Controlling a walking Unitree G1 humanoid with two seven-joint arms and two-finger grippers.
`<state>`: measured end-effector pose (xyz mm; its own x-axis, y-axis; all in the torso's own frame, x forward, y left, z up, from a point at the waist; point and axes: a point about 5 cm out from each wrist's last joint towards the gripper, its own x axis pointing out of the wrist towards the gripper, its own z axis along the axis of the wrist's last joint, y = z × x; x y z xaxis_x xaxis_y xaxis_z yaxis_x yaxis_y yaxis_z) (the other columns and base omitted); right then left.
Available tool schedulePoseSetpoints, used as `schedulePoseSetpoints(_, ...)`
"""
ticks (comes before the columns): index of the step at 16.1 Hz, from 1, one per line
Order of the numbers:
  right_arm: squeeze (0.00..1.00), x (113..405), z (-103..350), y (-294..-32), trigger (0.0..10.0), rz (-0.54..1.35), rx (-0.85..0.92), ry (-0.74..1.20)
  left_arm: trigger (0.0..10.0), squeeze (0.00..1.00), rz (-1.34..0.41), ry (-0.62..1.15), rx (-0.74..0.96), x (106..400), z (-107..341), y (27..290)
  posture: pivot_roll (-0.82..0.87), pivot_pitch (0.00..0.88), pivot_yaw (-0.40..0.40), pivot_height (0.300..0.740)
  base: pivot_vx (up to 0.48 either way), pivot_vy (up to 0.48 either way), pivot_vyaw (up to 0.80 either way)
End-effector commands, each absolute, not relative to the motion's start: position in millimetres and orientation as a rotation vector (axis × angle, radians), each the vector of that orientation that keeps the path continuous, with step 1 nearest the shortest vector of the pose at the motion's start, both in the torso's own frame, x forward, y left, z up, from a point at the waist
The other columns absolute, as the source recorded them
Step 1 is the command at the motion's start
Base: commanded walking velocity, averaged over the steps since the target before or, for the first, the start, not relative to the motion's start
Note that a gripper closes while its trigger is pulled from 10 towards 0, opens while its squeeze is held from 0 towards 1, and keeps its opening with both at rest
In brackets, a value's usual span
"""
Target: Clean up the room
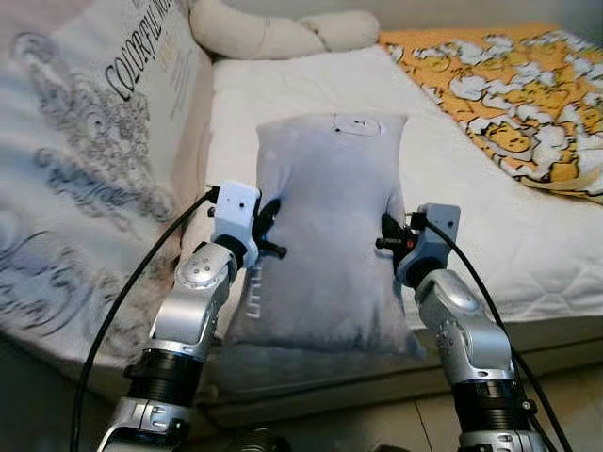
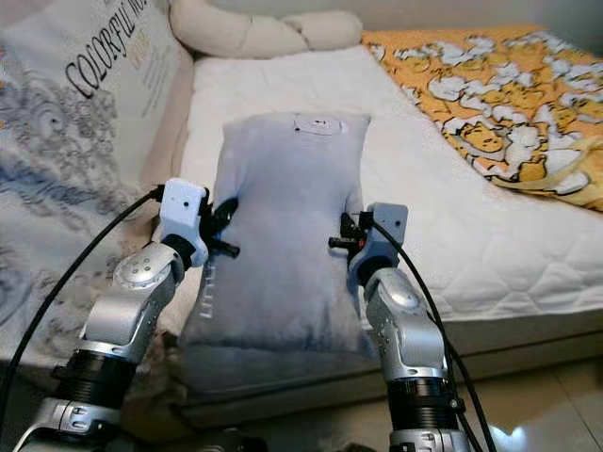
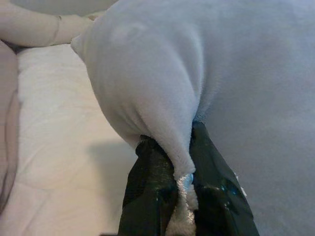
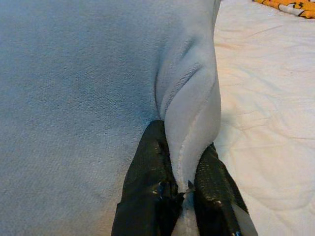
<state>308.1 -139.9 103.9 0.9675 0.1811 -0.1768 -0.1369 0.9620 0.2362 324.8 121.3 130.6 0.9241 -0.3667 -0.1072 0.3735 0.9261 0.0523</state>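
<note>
Silver forearms rise from the bottom of the left eye view, and between them a grey pillow [image 1: 330, 245] is held roughly flat over the near edge of the bed [image 1: 490, 226], the left end effector [image 1: 267, 231] pinching its left side seam and the right end effector [image 1: 388, 235] its right one. Right eye view shows the same hold, with an orange patterned blanket [image 2: 490, 104] lying well apart on the mattress. Left wrist view has both black fingers [image 3: 147, 191] pressed together on only a thin fold of plush. Right wrist view shows an equally slim pinch between its fingers [image 4: 147, 182]. Such shallow bites could probably slip if the arms pull apart or swing quickly, dropping the pillow toward the floor.
</note>
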Motion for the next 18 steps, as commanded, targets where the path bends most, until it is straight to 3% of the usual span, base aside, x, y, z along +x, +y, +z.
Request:
schedulePoseSetpoints(1, 0.0, 310.1, 105.4, -147.6, 10.0, 0.122, 0.218, 0.2, 10.0, 0.0, -0.326, 0.046, 0.083, 329.5, 141.8, 131.0, -0.01, 0.0, 0.045, 0.74, 0.0, 0.0, 0.0)
schedulePoseSetpoints(18, 0.0, 310.1, 104.1, -147.8, 10.0, 0.121, 0.199, 0.195, 10.0, 0.0, -0.347, 0.045, 0.071, 328.6, 142.3, 127.2, -0.01, 0.0, 0.044, 0.74, 0.014, 0.0, 0.0)
